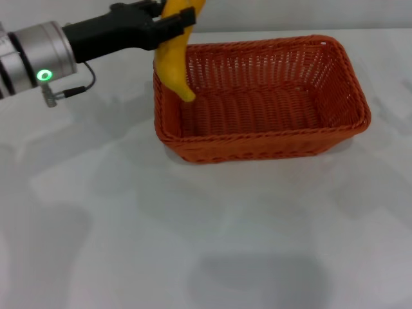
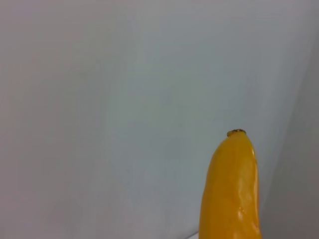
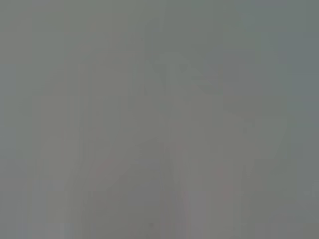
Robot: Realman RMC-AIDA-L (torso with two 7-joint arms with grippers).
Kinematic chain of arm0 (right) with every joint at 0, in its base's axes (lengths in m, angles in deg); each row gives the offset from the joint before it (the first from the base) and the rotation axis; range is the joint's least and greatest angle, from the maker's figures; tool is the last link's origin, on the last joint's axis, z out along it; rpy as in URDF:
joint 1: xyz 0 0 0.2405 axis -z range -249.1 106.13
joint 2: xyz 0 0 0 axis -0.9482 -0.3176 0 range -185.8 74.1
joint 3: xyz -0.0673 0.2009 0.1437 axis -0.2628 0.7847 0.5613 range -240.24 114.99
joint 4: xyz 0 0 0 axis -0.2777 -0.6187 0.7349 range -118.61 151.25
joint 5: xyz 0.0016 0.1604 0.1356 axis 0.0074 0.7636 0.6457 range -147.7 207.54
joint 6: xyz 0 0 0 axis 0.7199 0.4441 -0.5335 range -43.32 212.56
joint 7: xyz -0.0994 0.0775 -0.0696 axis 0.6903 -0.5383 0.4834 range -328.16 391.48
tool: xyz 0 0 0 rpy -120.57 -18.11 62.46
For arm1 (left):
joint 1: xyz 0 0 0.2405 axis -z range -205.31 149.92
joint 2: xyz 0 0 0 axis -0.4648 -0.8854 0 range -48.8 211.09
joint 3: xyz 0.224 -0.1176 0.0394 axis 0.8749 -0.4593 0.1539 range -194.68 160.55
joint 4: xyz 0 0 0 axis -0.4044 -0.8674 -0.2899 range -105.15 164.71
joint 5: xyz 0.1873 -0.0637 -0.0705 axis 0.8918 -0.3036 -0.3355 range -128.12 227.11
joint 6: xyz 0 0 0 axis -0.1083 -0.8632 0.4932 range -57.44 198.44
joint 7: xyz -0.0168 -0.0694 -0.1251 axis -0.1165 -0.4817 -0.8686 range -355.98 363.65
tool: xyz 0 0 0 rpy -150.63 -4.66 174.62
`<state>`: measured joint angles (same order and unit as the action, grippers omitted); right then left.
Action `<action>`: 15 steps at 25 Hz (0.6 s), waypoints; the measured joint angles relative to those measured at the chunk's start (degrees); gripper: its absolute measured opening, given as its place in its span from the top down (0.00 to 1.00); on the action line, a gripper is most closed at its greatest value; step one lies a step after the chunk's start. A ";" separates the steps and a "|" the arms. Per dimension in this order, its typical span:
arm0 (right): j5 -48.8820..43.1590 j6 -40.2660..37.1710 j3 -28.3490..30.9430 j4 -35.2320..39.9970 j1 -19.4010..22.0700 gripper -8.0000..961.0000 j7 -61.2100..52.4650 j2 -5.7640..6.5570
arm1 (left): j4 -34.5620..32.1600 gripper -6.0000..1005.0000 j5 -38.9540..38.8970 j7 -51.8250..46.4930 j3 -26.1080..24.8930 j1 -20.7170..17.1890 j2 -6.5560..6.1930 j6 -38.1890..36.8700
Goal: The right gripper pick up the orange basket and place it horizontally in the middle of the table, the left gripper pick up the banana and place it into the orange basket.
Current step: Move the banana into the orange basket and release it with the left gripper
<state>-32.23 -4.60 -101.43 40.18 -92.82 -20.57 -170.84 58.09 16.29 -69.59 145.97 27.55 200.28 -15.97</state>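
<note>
While the orange basket [image 1: 261,96] sits lengthwise near the table's far edge, the left gripper [image 1: 168,19] clenches the banana [image 1: 175,55] near its upper end — the fruit hangs nearly vertical, its lower tip just inside the basket's left wall. Released here, it could catch the rim and tip out onto the white table [image 1: 96,212] — the right gripper is out of view.

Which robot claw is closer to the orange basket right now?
The left one. The left claw holds the banana above the orange basket's left end, the banana's tip hanging down inside. The right claw shows in no picture, so it is away from the basket.
</note>
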 joint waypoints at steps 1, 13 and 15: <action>0.01 -0.09 0.00 0.00 0.00 0.11 0.06 0.01 | -1.07 0.51 -0.26 0.64 0.00 0.07 0.01 0.75; 0.02 -0.55 -0.36 -0.14 0.16 0.11 0.11 -0.05 | -12.73 0.51 -3.35 10.21 -0.09 0.03 -0.03 13.52; 0.02 -0.71 -0.38 -0.14 0.16 0.11 0.11 -0.04 | -14.06 0.51 -3.37 11.13 -0.09 0.12 -0.03 15.80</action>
<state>-32.21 -5.31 -101.81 40.04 -92.66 -20.46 -170.89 44.03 12.92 -58.46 145.88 27.68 200.26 -0.16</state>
